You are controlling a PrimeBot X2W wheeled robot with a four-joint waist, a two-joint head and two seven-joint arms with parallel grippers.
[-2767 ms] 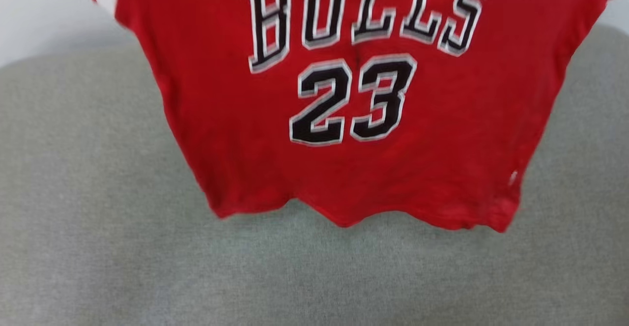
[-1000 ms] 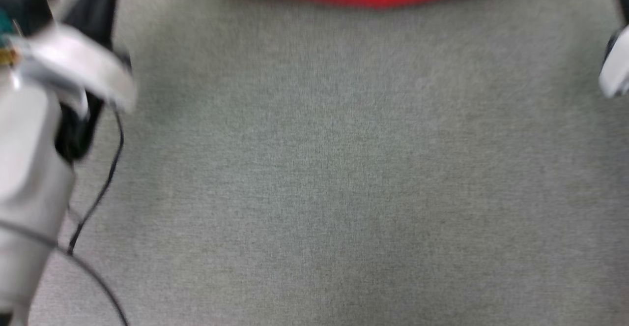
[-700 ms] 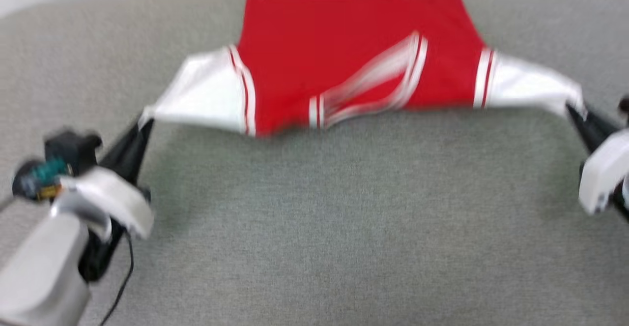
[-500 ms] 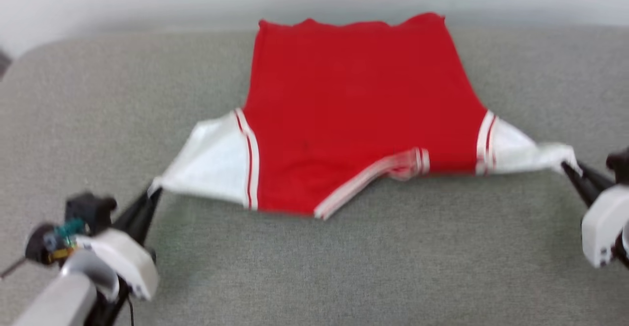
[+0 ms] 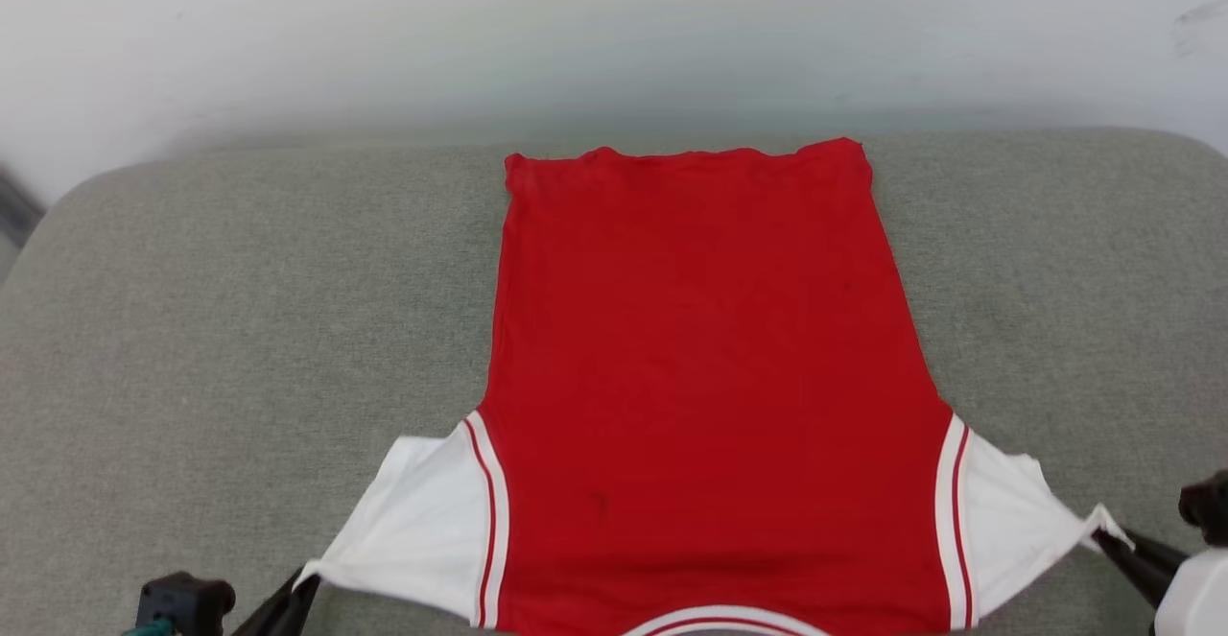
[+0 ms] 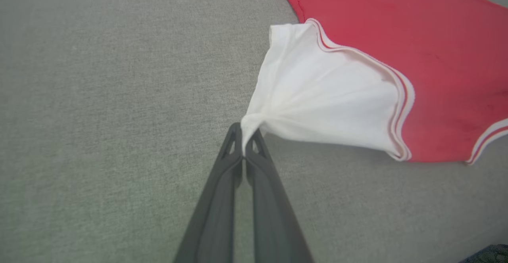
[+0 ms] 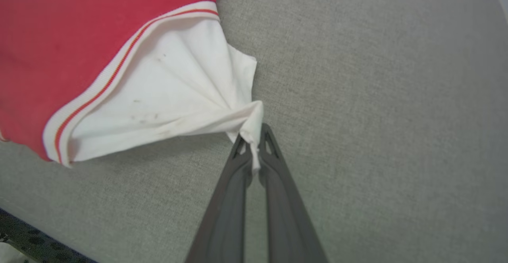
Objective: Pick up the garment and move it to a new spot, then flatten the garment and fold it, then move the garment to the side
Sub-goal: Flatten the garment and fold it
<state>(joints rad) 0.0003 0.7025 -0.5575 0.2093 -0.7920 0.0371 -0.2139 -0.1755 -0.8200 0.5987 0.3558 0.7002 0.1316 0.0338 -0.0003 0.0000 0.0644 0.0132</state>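
Note:
The garment lies spread on the grey cushioned surface, plain red side up, hem toward the far wall, collar trim at the head view's bottom edge. My left gripper is shut on the tip of its white sleeve, which is bunched at the fingertips; this gripper sits at the head view's lower left. My right gripper is shut on the tip of the other white sleeve, seen in the head view at the lower right. Both sleeves are pulled taut outward.
A pale wall rises behind the surface's far edge. The grey surface stretches wide on both sides of the garment. A dark patterned floor shows past the surface's near edge in the right wrist view.
The garment, hanging in front of the camera before, has been laid down flat with the print face down. The head camera has tilted up, so the garment sits lower in view. Both grips hold.

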